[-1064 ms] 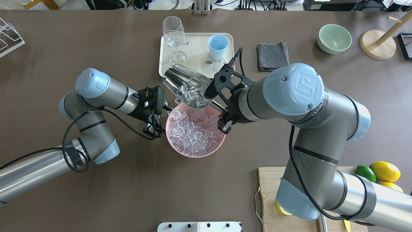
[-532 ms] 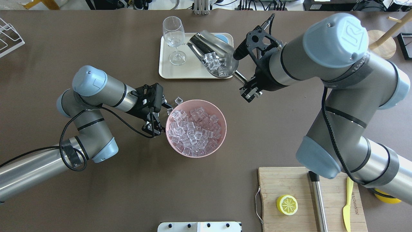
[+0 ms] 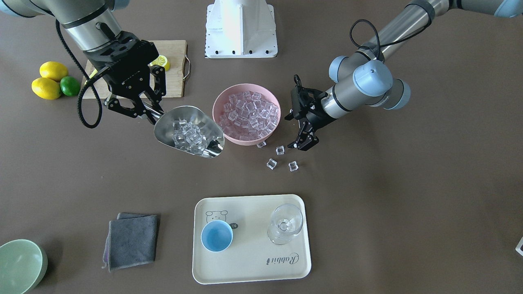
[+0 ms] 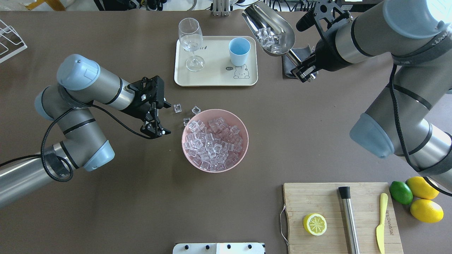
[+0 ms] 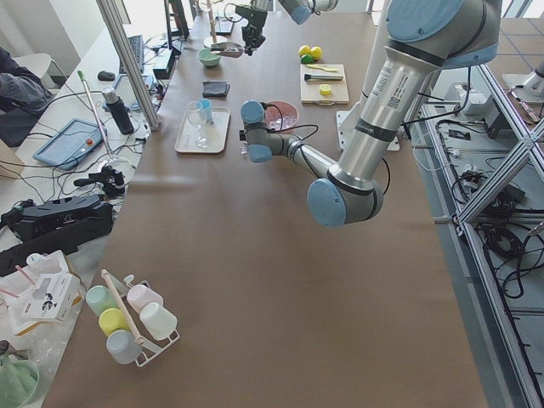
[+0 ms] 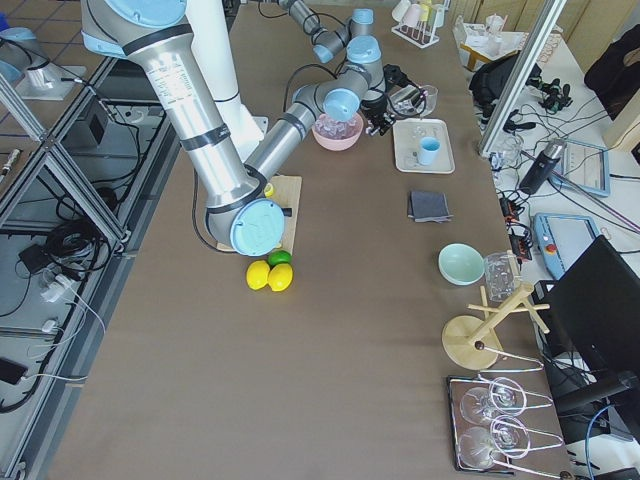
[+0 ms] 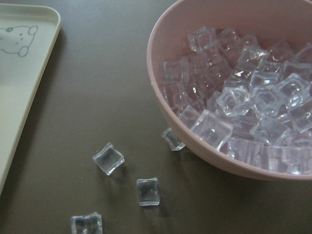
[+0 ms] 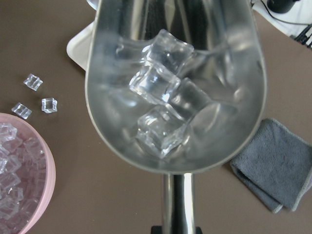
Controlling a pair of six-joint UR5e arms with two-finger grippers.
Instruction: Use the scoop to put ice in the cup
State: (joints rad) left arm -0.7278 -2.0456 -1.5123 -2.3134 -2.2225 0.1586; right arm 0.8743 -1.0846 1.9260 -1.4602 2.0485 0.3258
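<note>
Pinching the scoop (image 3: 188,131), loaded with ice (image 3: 187,137), in the right claw (image 3: 143,110), holding the left claw (image 4: 163,119) spread; "Rabbit" on tray (image 3: 245,265).

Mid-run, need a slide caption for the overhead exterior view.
Right gripper holds the scoop of ice aloft, cup empty; open left gripper beside spilled cubes and pink bowl.

Lt-blue cup (image 4: 239,51), pink bowl (image 4: 213,170), clear ice (image 4: 212,141), silver scoop (image 4: 282,30), cream bear-print tray (image 4: 215,70)

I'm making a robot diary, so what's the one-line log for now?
right claw shut on scoop | scoop holds ice, aloft | cup empty | left claw open | loose cubes beside bowl
</note>
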